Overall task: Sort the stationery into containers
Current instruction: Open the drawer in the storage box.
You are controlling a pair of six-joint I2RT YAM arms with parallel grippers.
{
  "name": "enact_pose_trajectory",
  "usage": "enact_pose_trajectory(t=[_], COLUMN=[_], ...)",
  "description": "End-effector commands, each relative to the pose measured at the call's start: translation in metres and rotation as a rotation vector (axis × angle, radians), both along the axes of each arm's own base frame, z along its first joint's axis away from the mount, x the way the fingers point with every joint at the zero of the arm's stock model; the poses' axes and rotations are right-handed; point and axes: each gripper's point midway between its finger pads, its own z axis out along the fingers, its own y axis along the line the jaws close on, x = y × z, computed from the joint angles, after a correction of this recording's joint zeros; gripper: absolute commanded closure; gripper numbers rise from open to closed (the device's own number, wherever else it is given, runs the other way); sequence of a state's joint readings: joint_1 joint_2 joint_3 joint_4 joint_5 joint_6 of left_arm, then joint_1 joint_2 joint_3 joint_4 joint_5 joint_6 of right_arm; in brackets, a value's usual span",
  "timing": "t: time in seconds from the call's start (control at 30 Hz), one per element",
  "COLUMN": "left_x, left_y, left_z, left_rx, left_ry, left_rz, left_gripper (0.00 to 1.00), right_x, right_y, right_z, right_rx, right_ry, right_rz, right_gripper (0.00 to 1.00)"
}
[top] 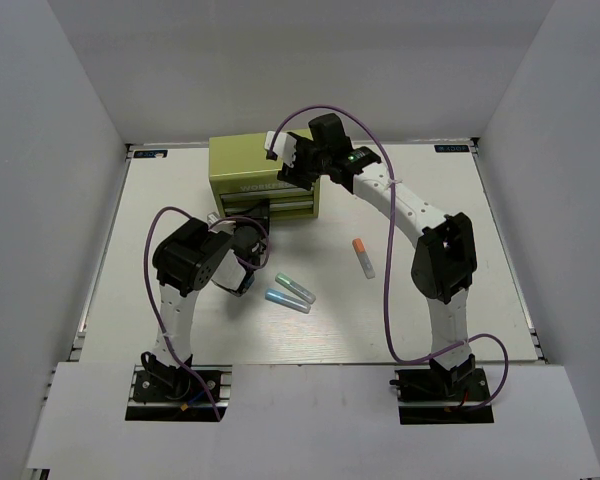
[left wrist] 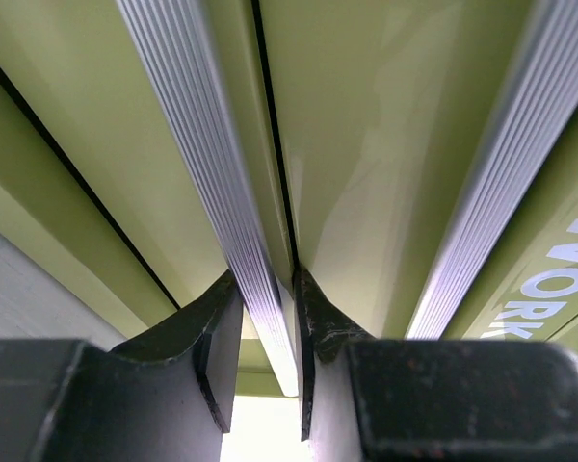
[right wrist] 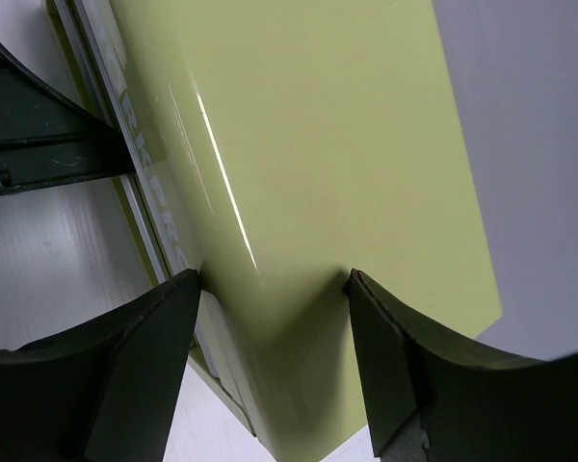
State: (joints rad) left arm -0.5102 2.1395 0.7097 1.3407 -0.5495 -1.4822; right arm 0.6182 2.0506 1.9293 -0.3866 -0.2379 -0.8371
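A white surface [top: 430, 300] is seen from above, closed in on three sides by plain pale walls [top: 60, 120]. Toward the far side, left of centre, an olive-green chest [top: 242, 160] is set. It is box-shaped and far larger than the markers. Its glossy front is divided by dark seams into drawer fronts crossed by ribbed silver handles, and pale lettering [left wrist: 549, 289] beginning "WORK" is printed along one band. Three markers are laid flat on the surface in front of it. An orange-capped marker [top: 362, 256] with a pale body is placed to the right, well apart from the others. A green-capped marker [top: 295, 288] and a light blue marker [top: 287, 301] are laid side by side, just beside each other, nearer the left arm. The left pincer [left wrist: 267, 289] is set against the chest's front and is closed on the ribbed handle [left wrist: 212, 173] further from the lettering, with a finger [left wrist: 212, 332] pressed to each side of it. The right pincer [right wrist: 270, 289] is held over the chest's top right corner with its jaws spread wide and nothing gripped; whether its fingertips [right wrist: 169, 318] touch the chest's top cannot be told. A purple cable [top: 385, 300] is looped along the right arm.
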Motion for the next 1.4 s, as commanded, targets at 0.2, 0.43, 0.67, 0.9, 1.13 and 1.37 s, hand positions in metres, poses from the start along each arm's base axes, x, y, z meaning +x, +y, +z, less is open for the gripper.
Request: enact_pose_trajectory(t=[0.2, 0.43, 0.67, 0.9, 1.13, 1.37], left_x=[-0.009, -0.044, -0.076, -0.084, -0.080, -0.084], left_y=[0.003, -0.009, -0.018, -0.018, -0.016, -0.021], left_z=[0.044, 0.047, 0.055, 0.045, 0.052, 0.065], left_rx=[-0.076, -0.077, -0.063, -0.033, -0.031, -0.027], left_ry=[-0.172, -0.180, -0.183, -0.120, -0.116, -0.112], left_rz=[-0.029, -0.138, -0.240, -0.263, -0.261, -0.306], left_gripper=[0.86, 0.90, 0.91, 0.88, 0.13, 0.00], right_x=[0.008, 0.013, 0.012, 0.011, 0.007, -0.009], right_y=[-0.009, -0.007, -0.008, -0.009, -0.011, -0.020], right_z=[-0.028, -0.032, -0.037, -0.035, -0.023, -0.010], right_rx=[-0.048, -0.052, -0.062, -0.063, -0.044, -0.029], right_ry=[0.064, 0.071, 0.083, 0.083, 0.074, 0.055], right_rz=[-0.034, -0.052, -0.059, -0.061, -0.052, -0.049], right_gripper=[0.34, 0.34, 0.34, 0.32, 0.21, 0.16])
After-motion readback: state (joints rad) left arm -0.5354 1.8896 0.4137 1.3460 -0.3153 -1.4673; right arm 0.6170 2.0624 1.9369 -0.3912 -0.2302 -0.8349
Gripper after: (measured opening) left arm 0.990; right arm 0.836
